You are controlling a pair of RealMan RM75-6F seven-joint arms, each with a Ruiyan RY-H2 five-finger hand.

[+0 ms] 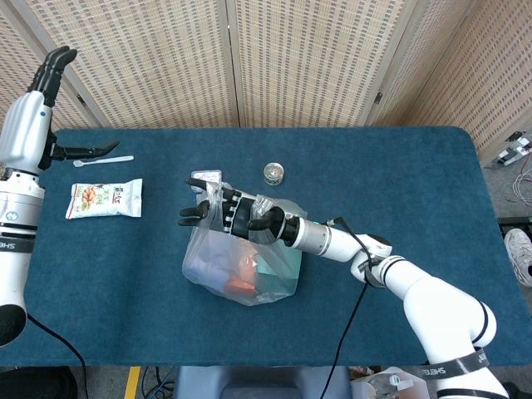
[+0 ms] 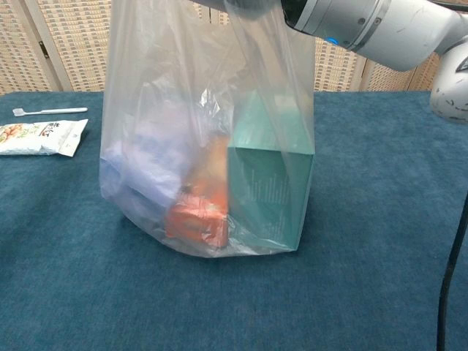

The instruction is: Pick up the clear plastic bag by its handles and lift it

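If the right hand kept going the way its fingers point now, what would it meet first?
Probably the raised left hand or its arm: the right hand, holding the clear plastic bag by its handles, points toward the table's left side; the white snack packet lies farther along, below that line, though depth is unclear.

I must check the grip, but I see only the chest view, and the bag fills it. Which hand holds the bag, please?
Observer: The right hand holds the handles of the clear bag; the head view shows it.
Operator: And where is the left hand?
Observer: The left hand is raised at the far left table edge, holding nothing.
Operator: Is anything behind the bag?
Observer: Yes, a small round jar stands on the table beyond it.
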